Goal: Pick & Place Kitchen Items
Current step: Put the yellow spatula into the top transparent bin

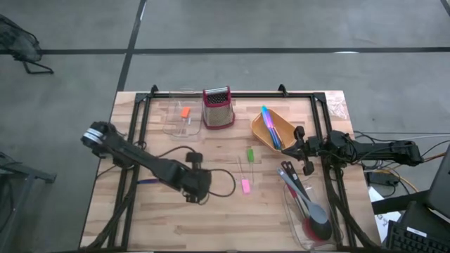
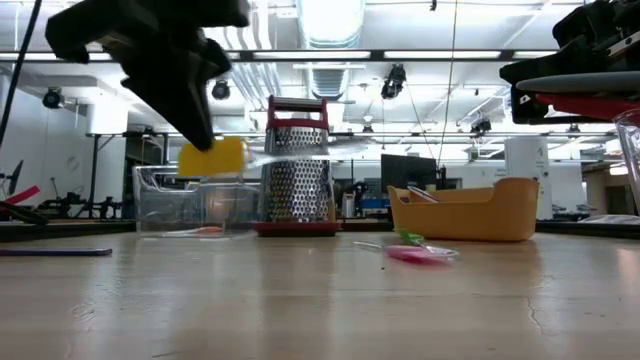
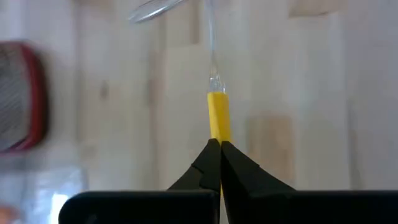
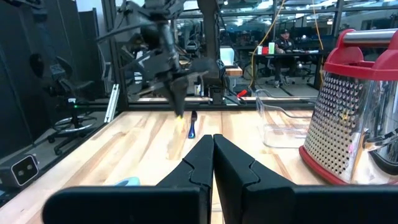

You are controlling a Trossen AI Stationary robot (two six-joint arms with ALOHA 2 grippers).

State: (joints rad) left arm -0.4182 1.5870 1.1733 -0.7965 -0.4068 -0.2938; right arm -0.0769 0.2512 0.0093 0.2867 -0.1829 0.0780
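Observation:
My left gripper (image 3: pixel 219 144) hangs above the table's near left part, shut on a small utensil with a yellow handle (image 3: pixel 218 115) and a clear stem. In the high view the gripper (image 1: pixel 199 191) hides the utensil. A green piece (image 1: pixel 249 154) and a pink piece (image 1: pixel 245 185) lie flat on the table's middle. A slim blue utensil (image 1: pixel 148 181) lies under the left arm. My right gripper (image 4: pixel 213 140) waits shut and level at the table's right side (image 1: pixel 297 149), touching nothing. My left gripper pinches the near end of the yellow handle (image 3: pixel 217 134) between its two fingertips. The fingers slant down from the table's left, at a steep angle to the utensil. The utensil is lifted clear of the table (image 2: pixel 212 157), its clear stem (image 2: pixel 268 155) reaching out beyond the fingers.
A red-topped steel grater (image 1: pixel 218 107) stands at the far middle. Left of it is a clear bin (image 1: pixel 176 119) with an orange piece. An orange tray (image 1: pixel 281 121) right of it holds blue and purple utensils. A clear bin (image 1: pixel 292 211) at the near right holds long black and grey spoons.

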